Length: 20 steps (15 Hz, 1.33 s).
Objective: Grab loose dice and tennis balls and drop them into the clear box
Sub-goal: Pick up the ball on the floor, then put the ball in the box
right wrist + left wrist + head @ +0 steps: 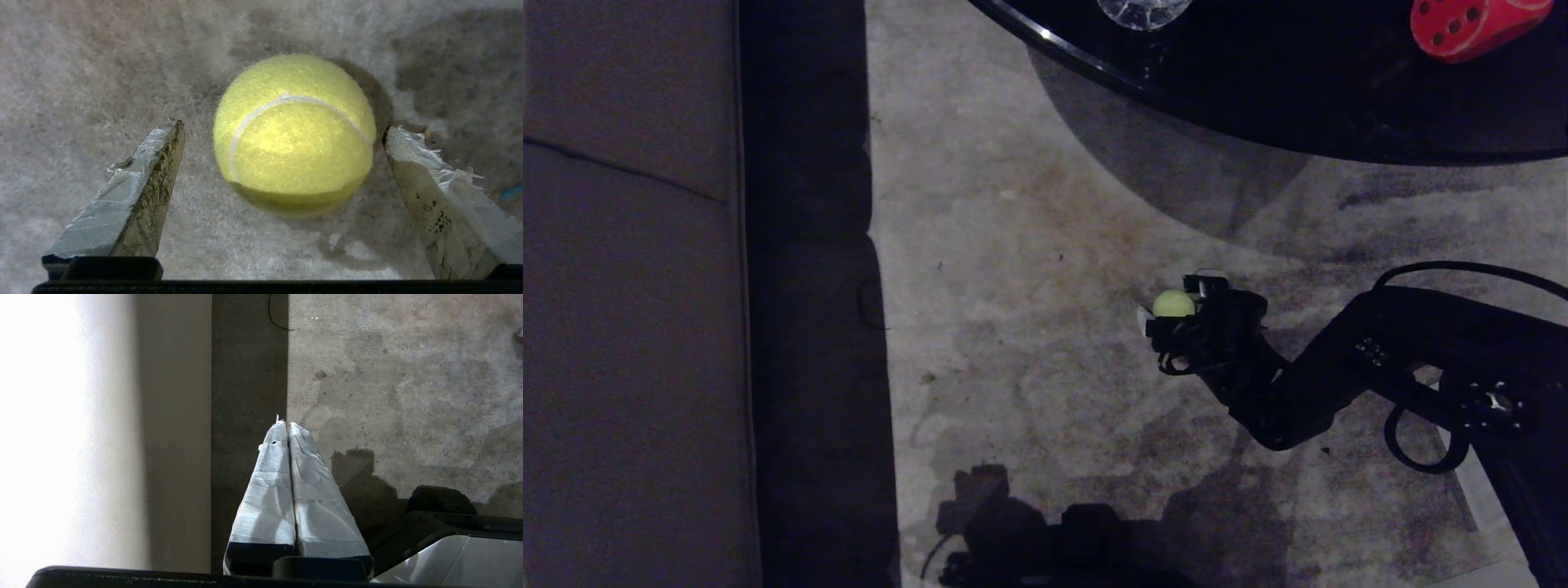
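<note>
A yellow-green tennis ball [1174, 304] lies on the pale carpet in the middle of the head view. My right gripper [1176, 309] reaches down to it from the right. In the right wrist view the ball [294, 130] sits between the two taped fingers [139, 188], closer to one than the other, and the right gripper [282, 127] stands open around it. A red die [1474, 24] with dark dots rests on the black table at the top right. My left gripper [288, 424] is shut and empty, parked over the carpet's edge. The clear box is out of view.
A round black glossy table [1258, 106] overhangs the carpet at the top, with a clear glassy object [1143, 10] on it. A beige sofa [629, 327] fills the left side, with a dark strip of floor [809, 327] beside it.
</note>
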{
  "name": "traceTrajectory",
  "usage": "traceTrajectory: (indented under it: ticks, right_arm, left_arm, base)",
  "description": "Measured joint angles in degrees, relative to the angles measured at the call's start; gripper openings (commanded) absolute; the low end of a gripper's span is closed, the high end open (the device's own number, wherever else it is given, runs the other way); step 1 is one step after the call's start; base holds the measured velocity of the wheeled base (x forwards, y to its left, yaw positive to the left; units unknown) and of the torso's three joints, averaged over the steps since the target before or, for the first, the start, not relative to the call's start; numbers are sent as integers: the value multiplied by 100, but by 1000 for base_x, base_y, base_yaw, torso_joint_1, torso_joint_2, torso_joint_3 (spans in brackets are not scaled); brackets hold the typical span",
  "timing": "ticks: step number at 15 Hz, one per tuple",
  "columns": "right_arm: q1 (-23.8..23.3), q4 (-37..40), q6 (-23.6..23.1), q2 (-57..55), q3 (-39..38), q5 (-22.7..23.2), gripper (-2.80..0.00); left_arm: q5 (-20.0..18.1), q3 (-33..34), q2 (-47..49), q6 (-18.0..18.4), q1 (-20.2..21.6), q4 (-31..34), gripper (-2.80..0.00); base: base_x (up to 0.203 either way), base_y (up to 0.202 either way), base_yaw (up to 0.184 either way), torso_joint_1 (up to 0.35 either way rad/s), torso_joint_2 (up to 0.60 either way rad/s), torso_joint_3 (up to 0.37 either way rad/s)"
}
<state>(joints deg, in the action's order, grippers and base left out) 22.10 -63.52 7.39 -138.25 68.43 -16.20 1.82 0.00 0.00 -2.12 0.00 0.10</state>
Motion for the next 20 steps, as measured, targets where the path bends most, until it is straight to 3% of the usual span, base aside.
traceTrajectory:
  ticks: [10, 20]
  right_arm:
    - [-20, -594, -308, -118, -8, 44, -280]
    - [-441, -219, -581, 2074, -2177, 133, -280]
  left_arm:
    - [-3, 0, 0, 1, 0, 0, -280]
    - [-1, 0, 0, -2, 0, 0, -280]
  base:
    - [0, 0, 0, 0, 0, 0]
    - [0, 0, 0, 0, 0, 0]
